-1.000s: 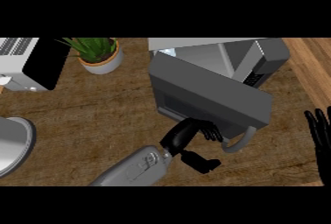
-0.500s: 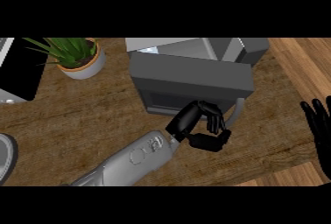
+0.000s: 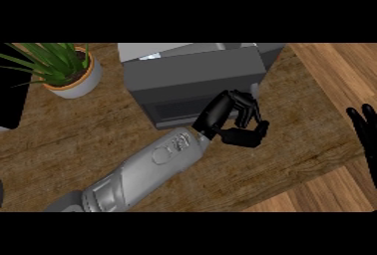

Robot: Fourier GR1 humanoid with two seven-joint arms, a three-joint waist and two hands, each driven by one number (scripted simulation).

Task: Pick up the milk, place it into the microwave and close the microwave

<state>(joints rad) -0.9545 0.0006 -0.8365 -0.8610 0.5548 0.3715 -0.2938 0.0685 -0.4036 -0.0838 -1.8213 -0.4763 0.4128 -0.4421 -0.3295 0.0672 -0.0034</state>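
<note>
**Clerk:** Item one, the appliance?

**Keeper:** Grey box-shaped microwave (image 3: 193, 74), upper centre of the frame, standing on the dark brown wooden surface (image 3: 74, 144). The pale grey top lies toward the upper edge. The dark grey door (image 3: 184, 105), with a darker window panel, faces the lower edge and lies across the front. It is not fully shut.

**Clerk:** Item two, the milk?

**Keeper:** A small pale blue-white part of it shows inside the microwave, behind the door's upper left.

**Clerk:** Item three?

**Keeper:** Black left hand (image 3: 234, 122), on a grey forearm (image 3: 147, 169) that enters at the lower left and runs diagonally to the centre. The hand sits at the lower right corner of the microwave's door, touching it or just beside it. Its fingers (image 3: 247, 105) are curled in toward the thumb, and nothing is seen held between them.

**Clerk:** Item four?

**Keeper:** Black right hand (image 3: 364, 134), at the right edge of the frame, resting. Its fingers are straight, spread slightly and pointing up. It is well apart from the microwave.

**Clerk:** Sundries?

**Keeper:** One green spiky-leaved plant (image 3: 44, 57) in a round white pot with an orange rim (image 3: 80, 82), upper left, beside the microwave and apart from it. Lighter wooden boards (image 3: 331, 64) along the right side. One black object (image 3: 7, 107) cut off by the left edge, kind not determined.
</note>
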